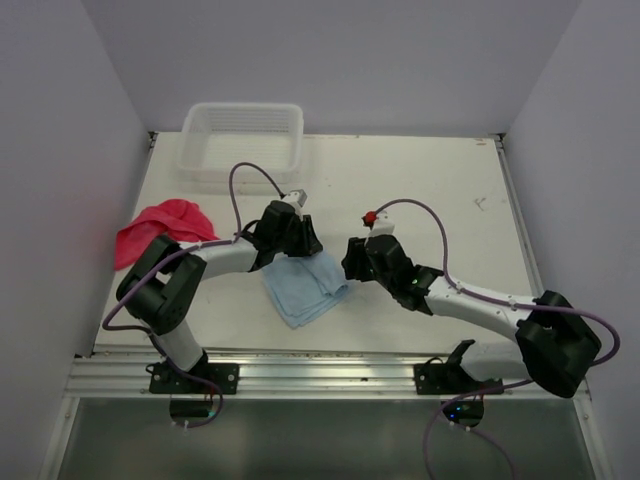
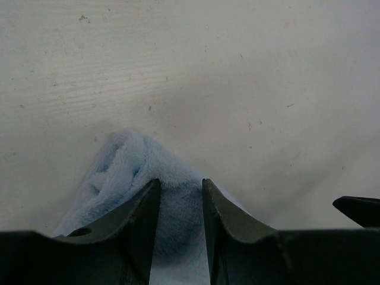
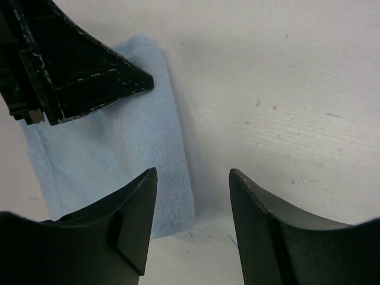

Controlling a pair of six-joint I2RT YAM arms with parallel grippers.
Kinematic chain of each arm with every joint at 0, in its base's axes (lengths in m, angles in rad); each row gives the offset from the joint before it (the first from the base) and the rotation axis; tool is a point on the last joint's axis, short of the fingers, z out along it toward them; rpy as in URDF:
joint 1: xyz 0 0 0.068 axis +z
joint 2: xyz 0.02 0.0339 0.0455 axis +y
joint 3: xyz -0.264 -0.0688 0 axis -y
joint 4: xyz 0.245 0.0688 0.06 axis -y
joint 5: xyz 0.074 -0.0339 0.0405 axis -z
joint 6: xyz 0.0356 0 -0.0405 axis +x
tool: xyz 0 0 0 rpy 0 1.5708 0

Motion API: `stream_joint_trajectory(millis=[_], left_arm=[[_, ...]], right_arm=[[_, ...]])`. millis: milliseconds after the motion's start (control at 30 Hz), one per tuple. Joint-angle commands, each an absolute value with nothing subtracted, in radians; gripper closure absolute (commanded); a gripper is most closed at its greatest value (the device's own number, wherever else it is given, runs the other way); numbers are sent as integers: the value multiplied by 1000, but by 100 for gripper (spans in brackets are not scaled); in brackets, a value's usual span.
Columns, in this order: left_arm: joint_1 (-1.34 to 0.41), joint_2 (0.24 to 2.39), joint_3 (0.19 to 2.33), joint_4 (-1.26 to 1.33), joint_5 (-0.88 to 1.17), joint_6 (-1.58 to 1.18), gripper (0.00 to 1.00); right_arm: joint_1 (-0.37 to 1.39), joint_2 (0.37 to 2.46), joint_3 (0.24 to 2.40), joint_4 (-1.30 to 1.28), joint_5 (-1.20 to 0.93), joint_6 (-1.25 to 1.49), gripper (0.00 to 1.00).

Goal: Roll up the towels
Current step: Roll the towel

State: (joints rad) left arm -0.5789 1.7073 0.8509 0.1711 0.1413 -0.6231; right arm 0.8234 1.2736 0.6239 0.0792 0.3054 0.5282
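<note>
The light blue towel [image 1: 305, 285] lies folded on the table in front of the arms, and a thick fold of it [image 2: 122, 169] bunches up between my left fingers. My left gripper [image 2: 181, 184] is partly open around that fold at the towel's far edge [image 1: 300, 245]. To the right of the towel, my right gripper [image 1: 352, 262] stands open with the towel's right edge partly between its fingers [image 3: 193, 172]. Its left finger hangs over the towel's right edge [image 3: 119, 160]. The pinkish-red towel [image 1: 160, 228] lies crumpled at the table's left edge, beside the left arm.
A clear plastic basket [image 1: 242, 140] stands at the back left against the wall. The left gripper's body [image 3: 77, 65] fills the upper left of the right wrist view. A tip of the right gripper [image 2: 356, 209] shows in the left wrist view.
</note>
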Motion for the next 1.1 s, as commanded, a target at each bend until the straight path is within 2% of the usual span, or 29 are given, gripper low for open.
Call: stream_joint_trajectory(millis=[0, 533, 667, 700, 767, 800, 933, 1067], left_arm=[[-574, 1715, 834, 132, 89, -581, 61], [-574, 1706, 834, 141, 104, -594, 61], [-574, 1707, 836, 146, 109, -604, 61], [-574, 1706, 844, 146, 109, -604, 61], [-574, 1706, 862, 129, 115, -601, 61], [-574, 1706, 888, 117, 117, -597, 61], [-569, 1689, 952, 62, 115, -574, 61], [-561, 1660, 1017, 22, 141, -575, 60]], right_arm=[[787, 1292, 603, 211, 88, 634, 44], [785, 1516, 557, 322, -17, 654, 47], [788, 1526, 560, 318, -31, 634, 61], [787, 1520, 560, 316, -28, 630, 72], [810, 1502, 567, 269, -2, 600, 83], [827, 1488, 574, 246, 76, 582, 90], [905, 1419, 606, 141, 286, 471, 99], [968, 1416, 653, 43, 487, 402, 100]])
